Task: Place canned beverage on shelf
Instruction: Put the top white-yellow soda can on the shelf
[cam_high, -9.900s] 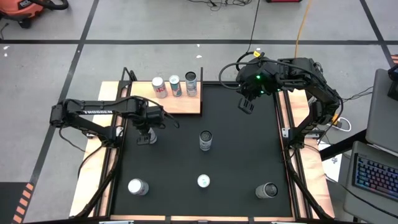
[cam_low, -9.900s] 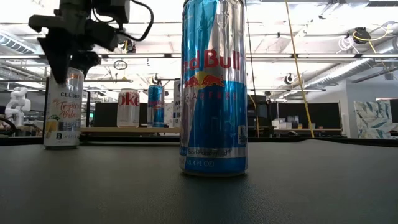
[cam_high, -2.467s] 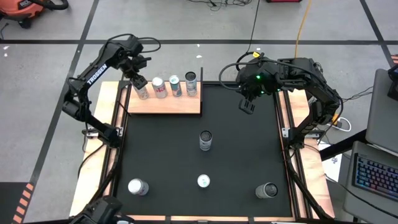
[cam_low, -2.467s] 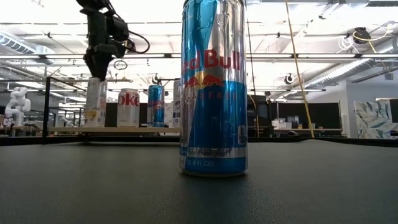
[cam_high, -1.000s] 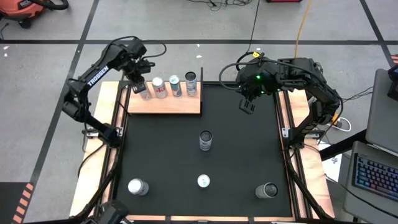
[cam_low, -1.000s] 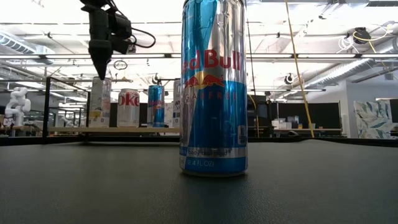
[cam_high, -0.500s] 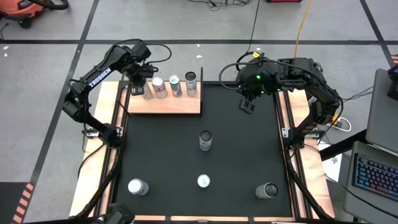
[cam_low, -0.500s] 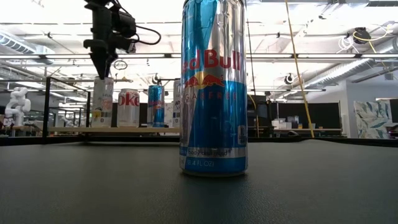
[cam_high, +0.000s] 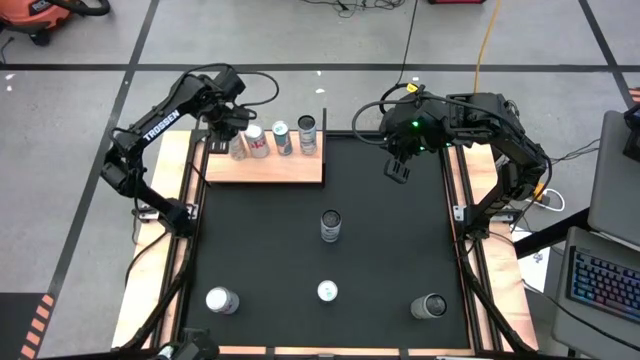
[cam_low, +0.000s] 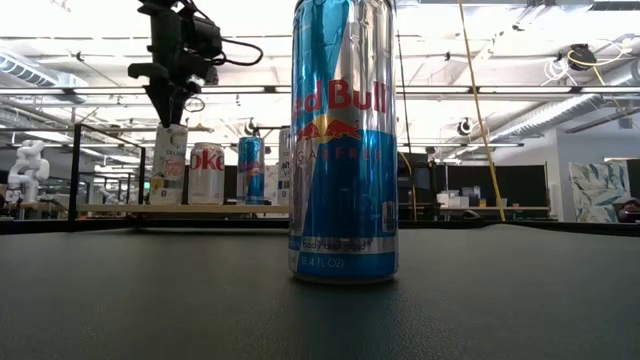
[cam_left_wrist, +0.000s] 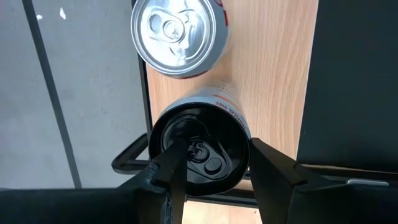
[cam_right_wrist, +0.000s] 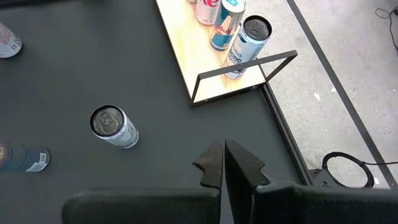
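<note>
My left gripper (cam_high: 234, 133) is over the left end of the shelf (cam_high: 290, 168), a light-wood board at the mat's far left, part open just above a white can with a black top (cam_left_wrist: 199, 149). That can (cam_low: 168, 165) stands upright beside a red-and-silver can (cam_high: 258, 141). A blue can (cam_high: 282, 137) and a dark-topped can (cam_high: 306, 130) stand in the same row on the board. My right gripper (cam_high: 397, 170) hangs shut above the mat's far right part, holding nothing. My left gripper's two fingers are at the white can's top end, not gripping it. The fingers come from above and point down, over the can's top. The can stands upright, its base down on the board.
Several more cans are on the black mat (cam_high: 380, 250): one at the centre (cam_high: 330, 226), one nearer (cam_high: 327, 291), one near left (cam_high: 221, 300), one near right (cam_high: 430, 306). A thin black upright (cam_right_wrist: 245, 68) frames the shelf's right end.
My left gripper has rolled about its downward-pointing axis while moving from over the mat to the shelf, and is now less open. The can, still upright, has gone from the black mat to the shelf's left end, beside the red-and-silver can, and the gap between them is now narrow.
</note>
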